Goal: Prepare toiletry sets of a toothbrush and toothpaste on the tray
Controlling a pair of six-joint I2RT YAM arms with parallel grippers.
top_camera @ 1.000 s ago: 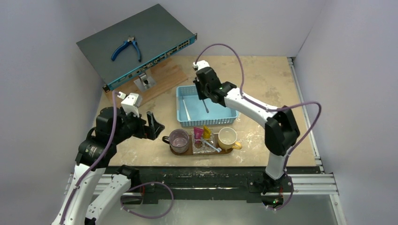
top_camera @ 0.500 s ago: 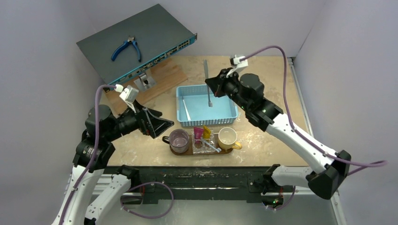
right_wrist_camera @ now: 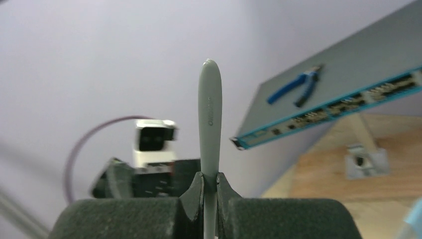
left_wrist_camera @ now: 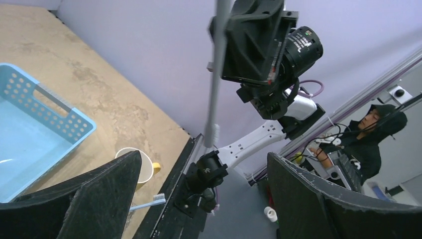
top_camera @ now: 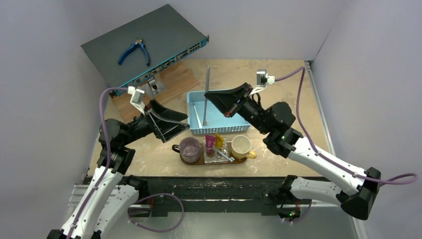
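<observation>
My right gripper (top_camera: 210, 96) is shut on a grey toothbrush (top_camera: 205, 94) and holds it upright above the blue basket's left side; it also shows in the right wrist view (right_wrist_camera: 210, 119), pinched between the fingertips (right_wrist_camera: 196, 191). My left gripper (top_camera: 186, 123) is open and empty, raised left of the basket, and points at the held brush (left_wrist_camera: 214, 89). The dark-brown tray (top_camera: 199, 162) carries a pink toothpaste (top_camera: 210, 141), a yellow toothpaste (top_camera: 219, 140) and a pale-blue toothbrush (top_camera: 224, 155). A white toothbrush (top_camera: 197, 117) lies in the basket.
The blue mesh basket (top_camera: 234, 119) stands behind the tray. A purple mug (top_camera: 189, 149) and a yellow mug (top_camera: 241, 146) stand on the tray's ends. A tilted network switch (top_camera: 144, 45) with blue pliers (top_camera: 134, 51) sits at the back left on a wooden board (top_camera: 174, 82).
My right gripper has lifted the grey toothbrush out of the basket. My left gripper has risen and turned toward the brush.
</observation>
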